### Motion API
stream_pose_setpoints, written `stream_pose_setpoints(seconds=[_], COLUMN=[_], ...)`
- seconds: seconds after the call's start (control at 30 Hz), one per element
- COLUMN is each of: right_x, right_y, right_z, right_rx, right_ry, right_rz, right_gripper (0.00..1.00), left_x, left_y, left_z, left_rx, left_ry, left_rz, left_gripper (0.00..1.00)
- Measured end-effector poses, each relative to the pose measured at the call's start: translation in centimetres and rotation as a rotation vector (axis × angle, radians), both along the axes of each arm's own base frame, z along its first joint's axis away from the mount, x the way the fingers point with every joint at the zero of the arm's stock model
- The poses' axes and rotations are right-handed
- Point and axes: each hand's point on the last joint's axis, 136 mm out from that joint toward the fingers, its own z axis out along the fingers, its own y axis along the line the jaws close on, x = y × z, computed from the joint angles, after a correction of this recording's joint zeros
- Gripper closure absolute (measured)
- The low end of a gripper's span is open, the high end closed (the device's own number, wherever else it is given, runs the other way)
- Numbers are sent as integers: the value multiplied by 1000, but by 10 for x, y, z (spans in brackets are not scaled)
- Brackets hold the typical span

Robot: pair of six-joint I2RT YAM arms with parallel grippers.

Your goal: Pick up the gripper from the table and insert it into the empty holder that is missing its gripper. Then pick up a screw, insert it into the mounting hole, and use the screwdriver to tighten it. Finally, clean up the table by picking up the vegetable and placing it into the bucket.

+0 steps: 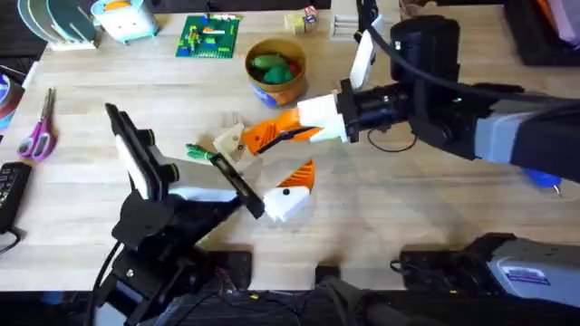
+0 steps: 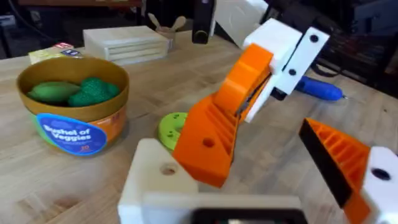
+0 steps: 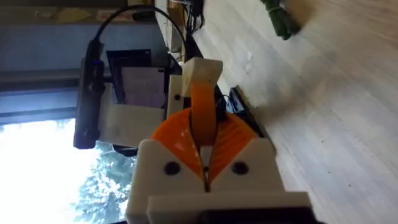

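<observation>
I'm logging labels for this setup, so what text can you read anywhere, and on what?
"Bushel of Veggies": blue label on the bucket.
Smaller print beneath it: too blurred to read.
Label on the right arm's base: too small to read.

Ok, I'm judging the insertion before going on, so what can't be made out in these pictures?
- Left wrist view: whether the gripper touches the holder; the two overlap there.
- Overhead view: the gripper's outline, which blends into the orange pads of the right gripper.
- Overhead view: the screwdriver, mostly under the right arm.
- Right wrist view: the vegetable, cut off by the picture's edge.
</observation>
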Motion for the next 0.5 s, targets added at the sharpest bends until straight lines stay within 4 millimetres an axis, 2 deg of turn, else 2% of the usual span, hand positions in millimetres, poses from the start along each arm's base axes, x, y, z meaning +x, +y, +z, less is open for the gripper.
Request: stream_pose_setpoints(seconds=[0.2,0.5], right_x=[3,4], right_y=[12,14], right_z=[-13,-23], right_rx=[4,1], right_ry=[77,147], right_rz=[8,10], right_gripper=[992,993], left_x=[7,8], left_y=[6,6], left_z=[-1,-4], left_rx=[-5,-13], left_ry=[14,40], left_rz=[50,56], left_gripper=[8,8])
